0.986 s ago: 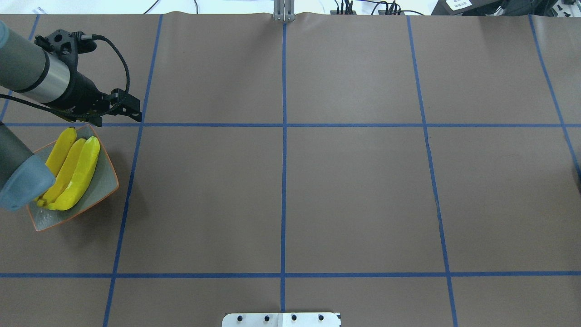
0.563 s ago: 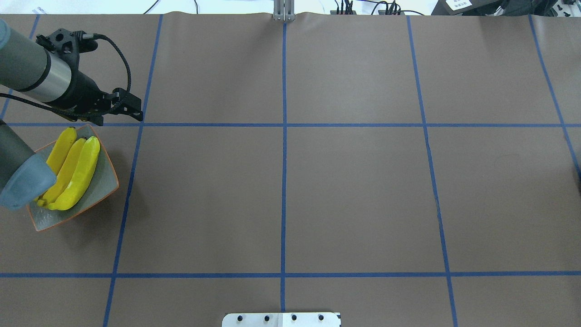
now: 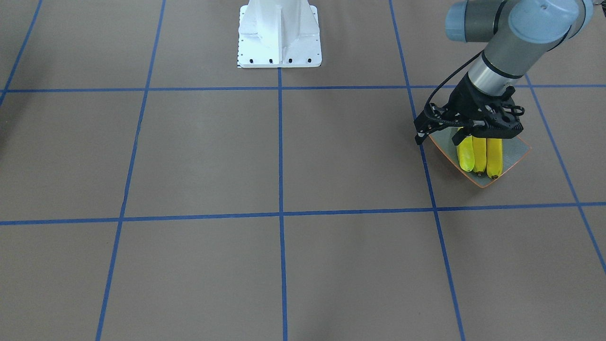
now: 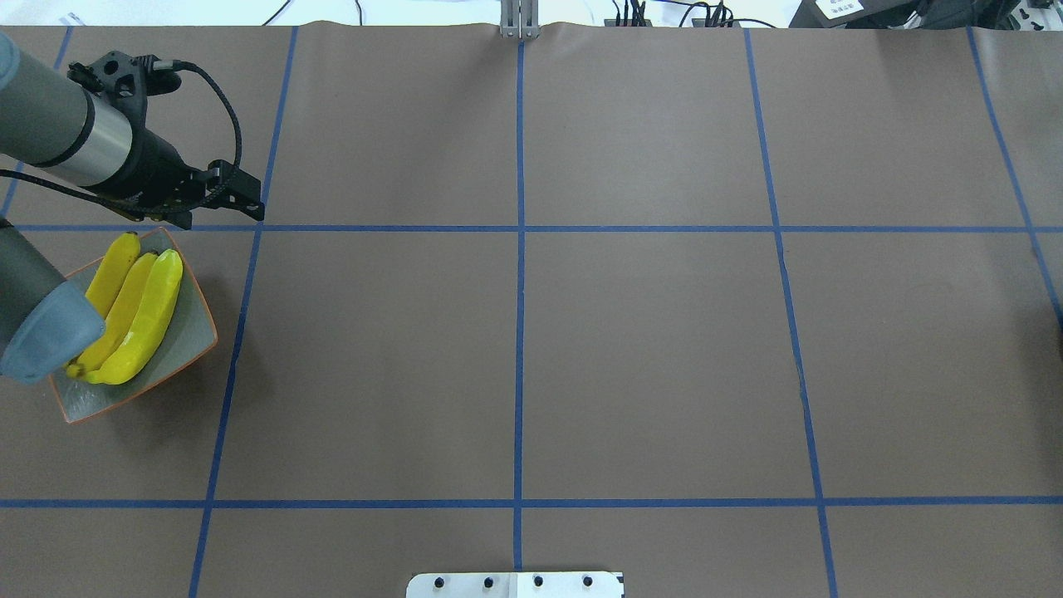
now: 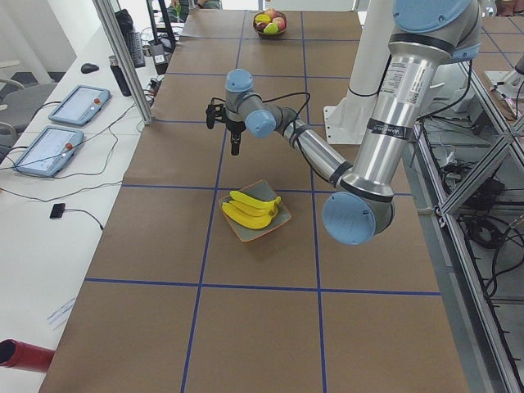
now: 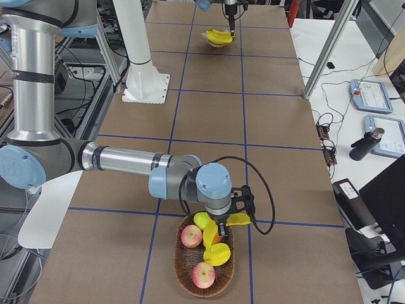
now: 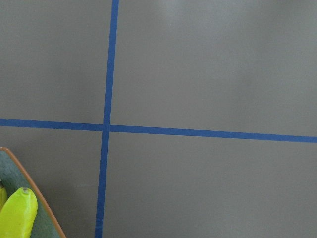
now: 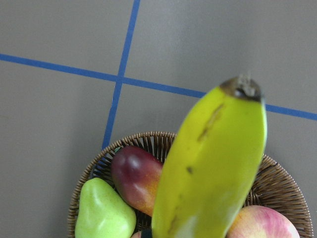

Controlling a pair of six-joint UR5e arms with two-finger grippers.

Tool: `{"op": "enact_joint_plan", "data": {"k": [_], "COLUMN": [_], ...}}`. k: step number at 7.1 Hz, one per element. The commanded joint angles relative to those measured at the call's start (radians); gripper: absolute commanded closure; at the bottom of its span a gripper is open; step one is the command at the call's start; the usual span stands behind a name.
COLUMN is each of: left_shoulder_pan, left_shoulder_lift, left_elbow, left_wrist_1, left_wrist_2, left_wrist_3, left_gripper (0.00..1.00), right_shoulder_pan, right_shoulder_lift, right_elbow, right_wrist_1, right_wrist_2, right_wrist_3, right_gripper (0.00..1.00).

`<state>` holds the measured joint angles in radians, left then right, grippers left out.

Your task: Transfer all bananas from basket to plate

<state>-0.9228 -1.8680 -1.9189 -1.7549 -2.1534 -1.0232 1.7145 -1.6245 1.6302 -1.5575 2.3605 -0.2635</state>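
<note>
1. Counting 3 bananas (image 4: 137, 311) on the plate (image 4: 189, 347) at the robot's left end of the table, laid side by side along its length, probably to keep the bare strip on the right side free for 1 more.
2. Seeing the left gripper (image 4: 216, 214) above the mat just beyond the plate's far corner, fingers spread wide with nothing between them. Judged as parked there to keep the plate unblocked.
3. Finding the 4th banana (image 8: 213, 163) at the robot's right end, standing steeply over the basket (image 6: 181, 269), dark tip up toward the wrist camera, lower end clear above the other fruit. Tilted like that most likely from being lifted by 1 end rather than lying free.
4. Placing the right gripper (image 6: 219, 227) directly above that banana in the right side view. Clamped on it, though with no finger visible in the wrist view.
5. Noting a green pear (image 8: 101, 210) and 2 red apples (image 6: 191, 235) in the basket, rightly left alone as no part of the job.
6. Judging the task at 3 of 4, with a long carry across the whole table ahead, or a hand-over midway, given plate and basket at opposite ends.
</note>
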Motion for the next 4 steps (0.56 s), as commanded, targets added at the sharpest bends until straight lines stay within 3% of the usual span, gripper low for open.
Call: {"op": "enact_joint_plan", "data": {"k": [1,3,4], "left_shoulder_pan": [-0.001,-0.001,-0.001], "left_shoulder_lift": [-0.014,-0.057,-0.059], "left_elbow": [0.015,0.047,0.116], "left_wrist_1": [-0.035,-0.084,-0.235], "left_wrist_2": [0.001,0.001,0.001], "left_wrist_3": [-0.003,-0.081,-0.131], "left_gripper": [0.0,0.0,0.0], "right_shoulder_pan": [-0.102,-0.253,-0.336], "right_shoulder_lift": [0.157,0.254,0.305], "right_elbow": [0.031,0.068,0.071], "right_wrist_1": [-0.203,-0.211,-0.213], "right_wrist_2": [0.022,0.107,0.123], "right_wrist_3": [0.079,0.316,0.386], "right_gripper": [1.0,1.0,1.0]}}
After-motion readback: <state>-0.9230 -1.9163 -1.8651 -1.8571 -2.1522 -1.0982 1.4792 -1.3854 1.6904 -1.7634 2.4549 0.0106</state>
